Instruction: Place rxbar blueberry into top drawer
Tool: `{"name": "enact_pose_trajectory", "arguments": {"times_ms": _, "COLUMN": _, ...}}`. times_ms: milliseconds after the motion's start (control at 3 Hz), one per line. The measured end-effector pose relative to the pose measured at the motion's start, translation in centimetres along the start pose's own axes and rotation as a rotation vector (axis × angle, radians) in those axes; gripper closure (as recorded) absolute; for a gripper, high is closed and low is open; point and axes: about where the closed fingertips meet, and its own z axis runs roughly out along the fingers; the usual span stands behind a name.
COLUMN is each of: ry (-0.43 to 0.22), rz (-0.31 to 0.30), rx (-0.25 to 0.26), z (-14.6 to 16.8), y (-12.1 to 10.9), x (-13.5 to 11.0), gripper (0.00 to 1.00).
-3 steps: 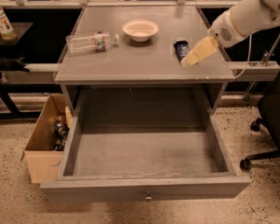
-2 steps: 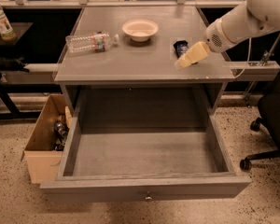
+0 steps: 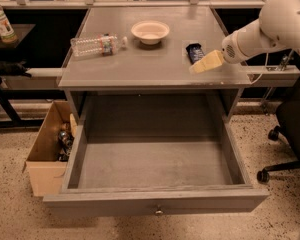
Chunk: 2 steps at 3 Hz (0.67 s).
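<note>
The rxbar blueberry (image 3: 194,51), a small dark navy bar, lies flat on the grey cabinet top (image 3: 140,64) at the right. My gripper (image 3: 206,63), tan at the tip on a white arm, reaches in from the right and sits low over the top, just right of and in front of the bar, close to it. The top drawer (image 3: 155,159) is pulled wide open below and holds nothing. Its small round knob (image 3: 159,212) shows on the front panel.
A clear plastic bottle (image 3: 97,44) lies on its side at the top's left and a white bowl (image 3: 150,31) stands at the back middle. A tan cardboard box (image 3: 47,154) with items sits on the floor left of the drawer. An office chair (image 3: 290,134) stands at right.
My gripper's tip has shifted a little to the left and toward the front edge, staying beside the bar. The bar and the drawer have not moved.
</note>
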Motion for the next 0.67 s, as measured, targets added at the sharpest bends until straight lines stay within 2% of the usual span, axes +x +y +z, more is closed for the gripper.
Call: {"name": "enact_pose_trajectory", "arguments": {"times_ms": 667, "ry": -0.014, "rz": 0.039, "rx": 0.071, "z": 2.3, "y": -3.2, "x": 0.3, "gripper": 0.0}}
